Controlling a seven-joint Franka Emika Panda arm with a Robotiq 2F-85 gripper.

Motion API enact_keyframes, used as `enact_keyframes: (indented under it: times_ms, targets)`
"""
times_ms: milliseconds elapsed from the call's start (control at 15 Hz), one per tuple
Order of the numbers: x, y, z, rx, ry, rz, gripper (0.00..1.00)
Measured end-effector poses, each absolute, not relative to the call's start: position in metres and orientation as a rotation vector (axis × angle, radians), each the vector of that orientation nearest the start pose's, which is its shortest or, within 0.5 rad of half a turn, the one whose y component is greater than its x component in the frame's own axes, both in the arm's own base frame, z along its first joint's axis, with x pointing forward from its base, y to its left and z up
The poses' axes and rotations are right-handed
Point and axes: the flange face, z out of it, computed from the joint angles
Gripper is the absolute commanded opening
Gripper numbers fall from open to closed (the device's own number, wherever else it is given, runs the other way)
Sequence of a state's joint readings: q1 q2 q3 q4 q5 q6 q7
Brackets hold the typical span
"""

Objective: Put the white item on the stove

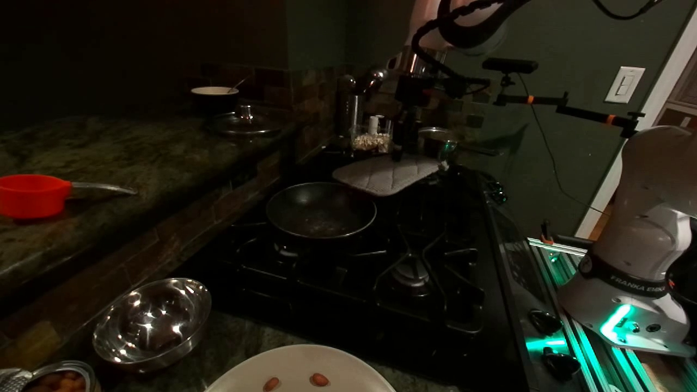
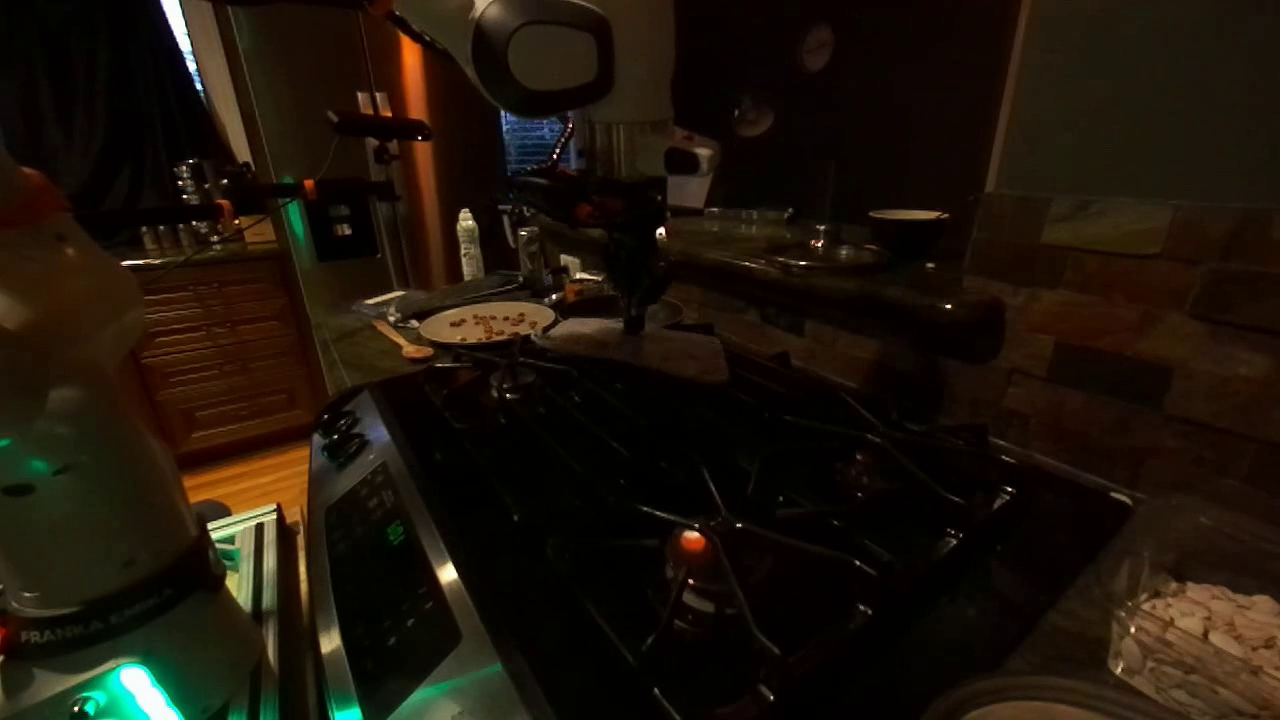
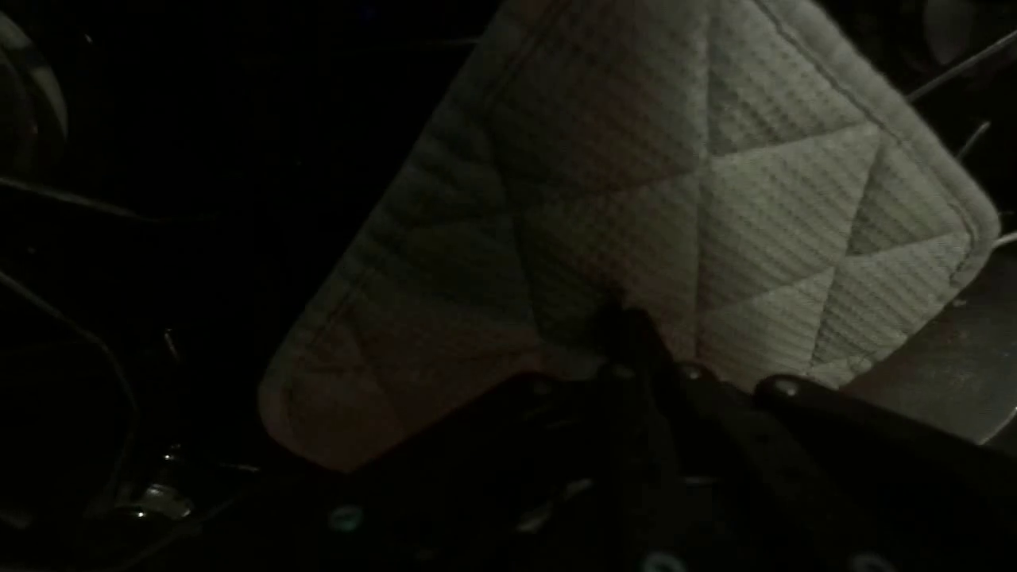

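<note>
Round cream plate (image 1: pixel 294 359), pale and smooth, sits nearest the camera at the bottom edge of an exterior view, 2 reddish-brown nut-like bits (image 1: pixel 319 379) on it. Eyes up now, upper middle of the same frame: that's the prize, a white, round-cornered, quilted cloth pad (image 1: pixel 386 174), over the black metal gas stove (image 1: pixel 348 277), just beyond the round, dark metal frying pan (image 1: pixel 321 212) at centre. And the black 2-fingered gripper (image 3: pixel 628 322) points straight down onto it! Fingers drawn together near the pad's middle, clenched on a nip of cloth by the look of it, though the wrist view is very dark.

How does it handle? Light, I'd judge, soft and floppy, nothing to break, and that ridged weave ought to give good grip. Pinching deep at the middle should keep it balanced; a corner would likely let it swing. Watch the edge at lower right of the wrist view, overlapping the pan: it could snag. Whether the pad touches the stove, I cannot tell.
</note>
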State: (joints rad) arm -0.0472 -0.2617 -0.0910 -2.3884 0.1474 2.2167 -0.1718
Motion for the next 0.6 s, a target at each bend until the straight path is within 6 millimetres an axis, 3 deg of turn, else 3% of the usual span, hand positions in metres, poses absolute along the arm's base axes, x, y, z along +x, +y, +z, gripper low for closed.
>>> enact_keyframes:
  times_ms: [600]
  targets:
    - [0.458,-0.0525,0.4176,-3.078,-0.121,-0.207,0.0]
